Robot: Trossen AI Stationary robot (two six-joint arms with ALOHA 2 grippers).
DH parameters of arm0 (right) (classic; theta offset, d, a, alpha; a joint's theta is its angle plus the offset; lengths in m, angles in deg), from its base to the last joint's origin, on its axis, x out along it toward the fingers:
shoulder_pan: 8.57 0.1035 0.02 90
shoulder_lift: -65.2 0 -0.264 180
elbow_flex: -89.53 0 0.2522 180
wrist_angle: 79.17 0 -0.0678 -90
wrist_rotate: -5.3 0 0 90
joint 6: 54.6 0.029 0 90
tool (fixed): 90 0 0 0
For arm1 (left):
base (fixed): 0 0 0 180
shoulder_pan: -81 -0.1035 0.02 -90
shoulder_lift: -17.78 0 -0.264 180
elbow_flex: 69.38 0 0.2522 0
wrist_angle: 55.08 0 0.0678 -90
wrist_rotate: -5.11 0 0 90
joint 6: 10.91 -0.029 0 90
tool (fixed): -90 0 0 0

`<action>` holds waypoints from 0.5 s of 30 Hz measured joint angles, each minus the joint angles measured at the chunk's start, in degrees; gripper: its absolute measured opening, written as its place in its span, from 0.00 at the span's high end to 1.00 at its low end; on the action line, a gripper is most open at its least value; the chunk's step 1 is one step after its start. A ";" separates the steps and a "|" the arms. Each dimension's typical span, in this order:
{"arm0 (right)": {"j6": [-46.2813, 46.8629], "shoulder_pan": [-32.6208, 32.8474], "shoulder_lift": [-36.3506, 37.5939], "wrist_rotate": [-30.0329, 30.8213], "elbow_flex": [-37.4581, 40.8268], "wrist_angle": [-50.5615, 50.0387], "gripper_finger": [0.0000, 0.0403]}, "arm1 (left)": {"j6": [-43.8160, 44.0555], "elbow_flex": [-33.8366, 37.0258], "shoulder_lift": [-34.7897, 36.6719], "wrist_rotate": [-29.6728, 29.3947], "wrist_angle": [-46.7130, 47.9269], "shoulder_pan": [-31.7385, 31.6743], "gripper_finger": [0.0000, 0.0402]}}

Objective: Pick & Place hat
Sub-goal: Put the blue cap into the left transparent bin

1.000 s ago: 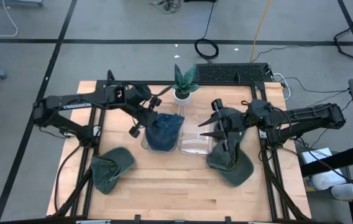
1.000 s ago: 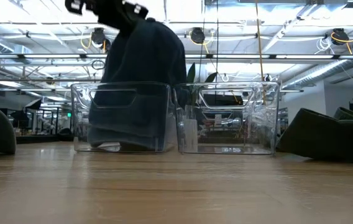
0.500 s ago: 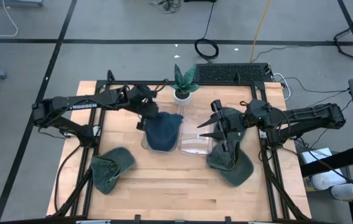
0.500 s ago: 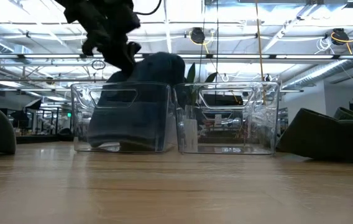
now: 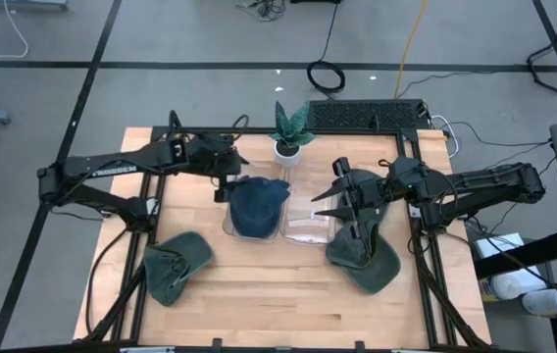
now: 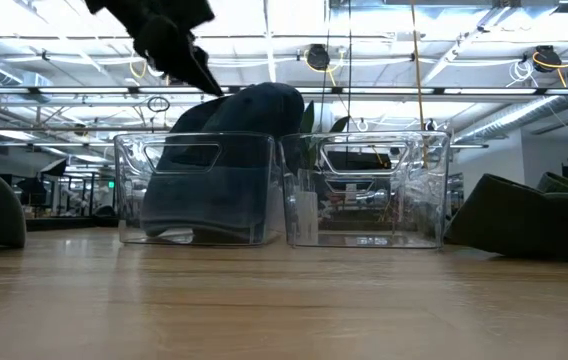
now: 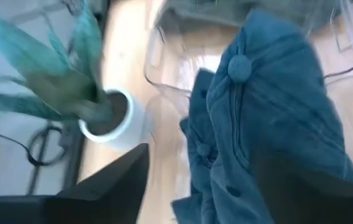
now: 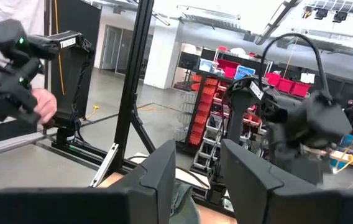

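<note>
A blue hat [image 5: 257,206] lies in the left clear bin [image 6: 129,190]; its crown [image 6: 254,100] pokes above the rim. My left gripper [image 5: 224,179] hovers open just up and left of the hat; in the left wrist view its fingers [image 7: 117,186] stand wide on either side of the hat [image 7: 270,118] without touching it. My right gripper [image 5: 329,199] waits open above the empty right clear bin [image 5: 308,227].
Three green hats lie on the table, one near left [image 5: 176,263] and two at right [image 5: 365,260]. A potted plant [image 5: 288,132] stands just behind the bins. A person's hand [image 8: 40,106] holds a controller in the room beyond the table.
My left gripper has lowered the blue hat from high over the left bin, rolled its wrist, opened and let go, moving a little toward the table's back. The hat has sunk into the bin and slumped, with only its crown above the rim.
</note>
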 joint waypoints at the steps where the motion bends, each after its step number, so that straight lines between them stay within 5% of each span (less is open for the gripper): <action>1: -0.01 -0.01 0.00 0.00 0.00 0.00 0.72 | -0.54 0.00 1.12 -0.12 -0.16 0.40 0.26; 7: -0.29 -0.01 -0.02 0.00 0.00 0.01 0.72 | -0.20 -0.02 6.55 -0.05 -3.77 4.76 0.11; 15: -0.43 0.01 -0.02 0.03 0.00 0.04 0.71 | 2.71 -0.02 5.23 -1.09 -13.99 11.14 0.13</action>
